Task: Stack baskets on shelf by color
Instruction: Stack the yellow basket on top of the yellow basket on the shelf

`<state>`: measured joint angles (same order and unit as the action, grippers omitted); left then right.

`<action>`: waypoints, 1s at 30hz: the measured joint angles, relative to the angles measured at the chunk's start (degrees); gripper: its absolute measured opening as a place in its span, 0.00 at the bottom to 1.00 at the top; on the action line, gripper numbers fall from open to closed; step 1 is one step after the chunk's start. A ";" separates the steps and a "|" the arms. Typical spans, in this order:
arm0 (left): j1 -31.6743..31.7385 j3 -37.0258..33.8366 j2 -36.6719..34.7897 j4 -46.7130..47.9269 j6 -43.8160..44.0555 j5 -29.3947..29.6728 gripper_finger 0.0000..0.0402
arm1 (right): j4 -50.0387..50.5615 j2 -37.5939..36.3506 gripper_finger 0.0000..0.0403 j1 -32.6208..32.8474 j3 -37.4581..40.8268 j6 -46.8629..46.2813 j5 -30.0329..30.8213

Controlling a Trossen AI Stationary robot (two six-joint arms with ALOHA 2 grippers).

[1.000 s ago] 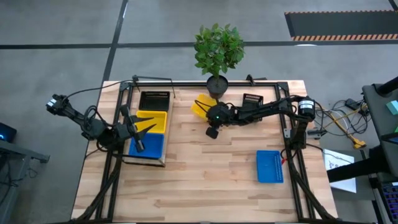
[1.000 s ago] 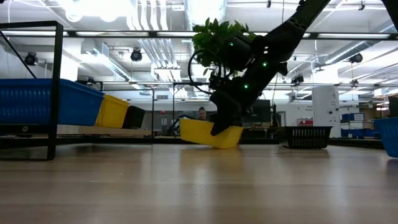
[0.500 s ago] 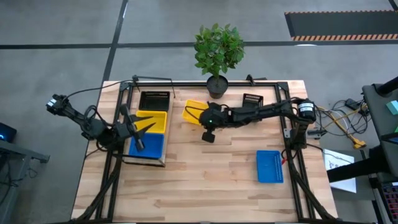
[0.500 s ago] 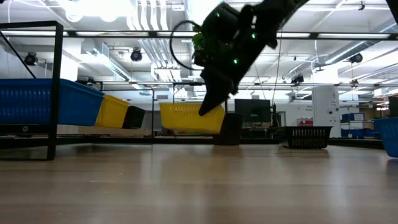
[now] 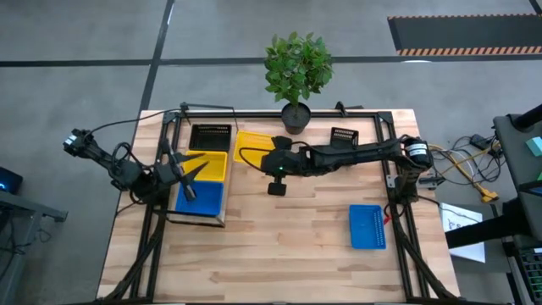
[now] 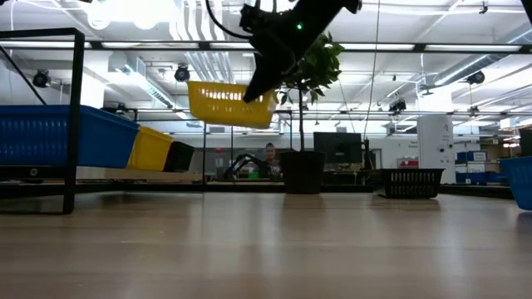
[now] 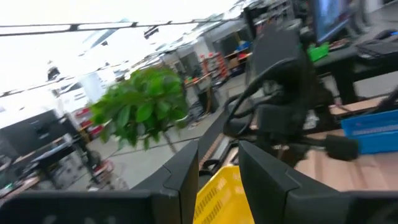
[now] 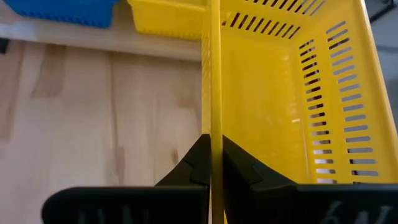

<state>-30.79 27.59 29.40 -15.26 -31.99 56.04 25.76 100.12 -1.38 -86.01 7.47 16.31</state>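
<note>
A yellow basket (image 5: 251,142) hangs in the air right of the shelf (image 5: 222,222), with my right gripper (image 5: 265,155) shut on it; in the low view the basket (image 6: 226,104) is well above the tabletop. On the shelf sit a black basket (image 5: 210,136), a yellow basket (image 5: 212,166) and a blue basket (image 5: 206,200) in a row. Another blue basket (image 5: 367,227) and a black basket (image 5: 343,135) rest on their bases on the table. My left gripper (image 5: 197,180) waits open above the shelf. My right gripper pinches one side wall of the yellow basket at its upper rim (image 8: 211,118), one finger inside the basket and one outside. The fingers slant down from the table's right side. The basket hangs clear of the table, nearly level, its open side up.
A potted plant (image 5: 295,72) stands at the table's far edge, just behind the lifted basket. A black metal frame (image 5: 279,113) runs round the tabletop. Bare wood lies in the table's middle and near part.
My right gripper has risen and gone toward the table's left edge and the shelf, carrying the yellow basket. The basket, tipped a second ago with one end on the table beside the pot, has come up clear and now hangs nearly level.
</note>
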 joint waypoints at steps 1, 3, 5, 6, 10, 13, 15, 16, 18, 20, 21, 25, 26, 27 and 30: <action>0.01 0.00 -0.16 -0.01 0.00 0.86 0.24 | -0.03 0.09 0.02 0.01 -0.49 0.35 -0.15; 0.02 0.00 -0.48 0.05 0.00 1.82 0.24 | -0.82 0.19 0.02 0.01 -1.04 1.27 -0.30; 0.02 0.00 -0.93 0.36 0.00 1.94 0.24 | -2.98 0.19 0.02 -0.01 -1.08 2.03 -1.43; 0.02 0.00 -1.09 0.50 0.02 1.94 0.24 | -4.15 0.19 0.02 -0.03 -1.08 2.18 -2.31; 0.02 0.00 -1.48 0.85 0.02 1.94 0.24 | -8.14 0.30 0.02 -0.01 -1.18 2.85 -5.57; 0.02 0.00 -1.46 0.85 0.04 1.94 0.24 | -10.61 1.39 0.02 0.01 -1.85 3.67 -7.57; 0.02 0.00 -1.38 0.85 0.04 1.94 0.24 | -11.23 2.87 0.02 0.01 -3.02 4.08 -7.78; 0.02 0.00 -1.37 0.83 0.04 1.94 0.24 | -11.32 3.79 0.02 0.01 -3.80 4.39 -7.80; 0.02 0.00 -1.40 0.82 0.04 1.91 0.24 | -10.98 5.89 0.02 0.01 -5.97 5.45 -7.78; 0.02 0.00 -1.45 0.82 0.04 1.91 0.24 | -10.60 7.98 0.02 -0.01 -8.54 6.78 -7.80; 0.02 0.00 -1.44 0.82 0.04 1.91 0.24 | -9.50 9.21 0.02 -0.01 -10.03 7.28 -7.79; 0.02 0.00 -1.59 0.75 0.07 1.91 0.24 | -4.55 14.42 0.02 -0.01 -17.33 8.24 -7.83; 0.02 0.00 -1.66 0.69 0.07 1.91 0.24 | -3.62 15.71 0.02 -0.08 -19.30 8.24 -7.84; 0.02 0.00 -1.72 0.72 0.07 1.91 0.24 | -2.75 17.08 0.02 -0.13 -21.39 8.28 -7.84; 0.02 0.00 -1.72 0.78 0.07 1.89 0.24 | 0.19 21.07 0.02 -0.12 -27.78 8.30 -7.82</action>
<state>-30.76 27.59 27.68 -14.48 -31.92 57.93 25.95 121.19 -1.50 -113.79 15.77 8.49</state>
